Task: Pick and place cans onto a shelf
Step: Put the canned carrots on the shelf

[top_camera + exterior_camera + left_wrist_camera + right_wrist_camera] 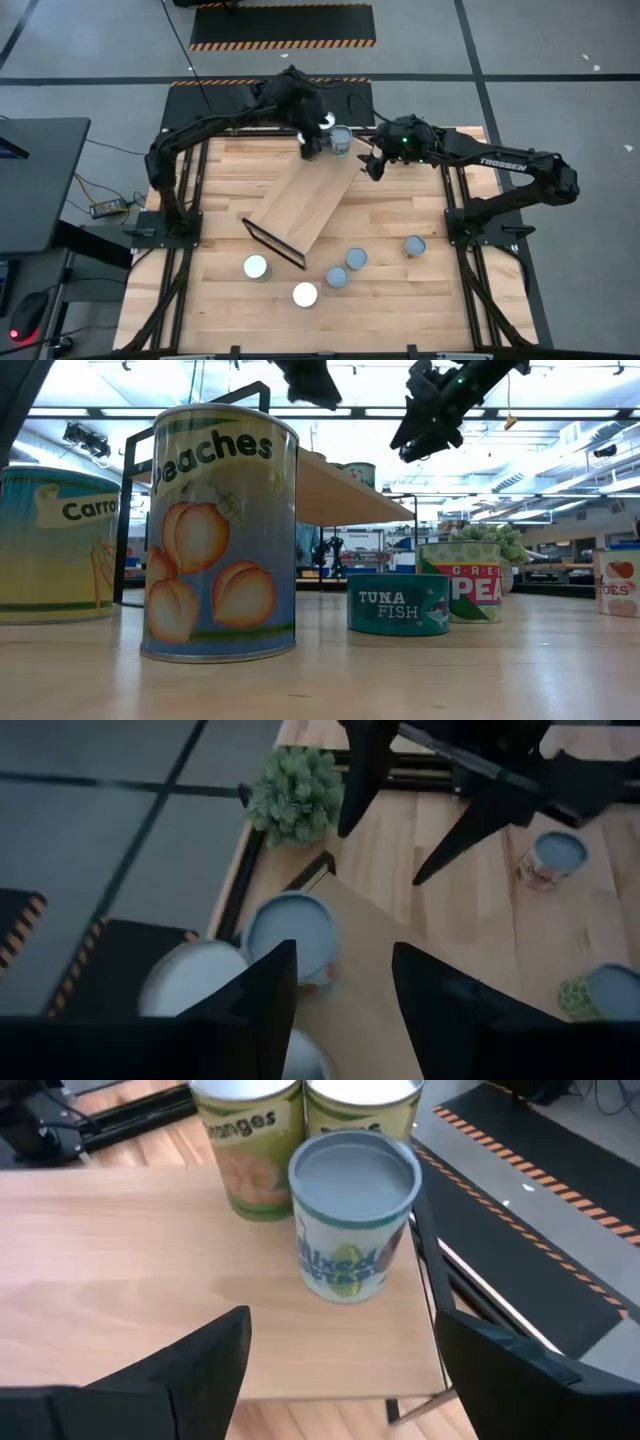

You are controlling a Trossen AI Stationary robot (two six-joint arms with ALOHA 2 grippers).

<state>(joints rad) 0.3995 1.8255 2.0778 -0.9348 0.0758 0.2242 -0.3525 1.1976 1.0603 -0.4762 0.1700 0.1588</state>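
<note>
The right fingers (340, 1370) are spread and empty, just short of the mixed-vegetables can (354, 1215) standing at the shelf (310, 205) end, with two more cans (247, 1142) touching behind it. The left fingers (345, 1010) also gape, empty, above the same shelf end. Five cans (256, 267) remain on the worktop (400, 290) beyond the shelf's black frame.

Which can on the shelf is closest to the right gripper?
The grey-topped mixed-vegetables can, standing alone in front at the shelf's end corner. The oranges can and its neighbour stand behind it, farther from the open right gripper.
</note>
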